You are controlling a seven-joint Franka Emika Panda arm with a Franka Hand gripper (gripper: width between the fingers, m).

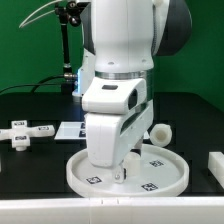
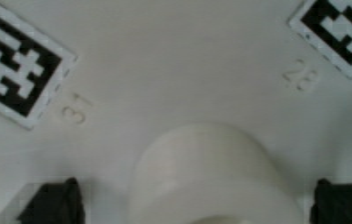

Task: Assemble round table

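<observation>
Jaws apart: black pads sit either side of a white rounded stub, with a gap on each side. The stub stands at the centre of the round disc, which lies flat by the worktop's front edge, midway along. The short cylindrical leg is just behind the disc, toward the exterior view's right edge. The cross-shaped foot is near the opposite edge.

A white cross-shaped foot lies near the marker board.
</observation>
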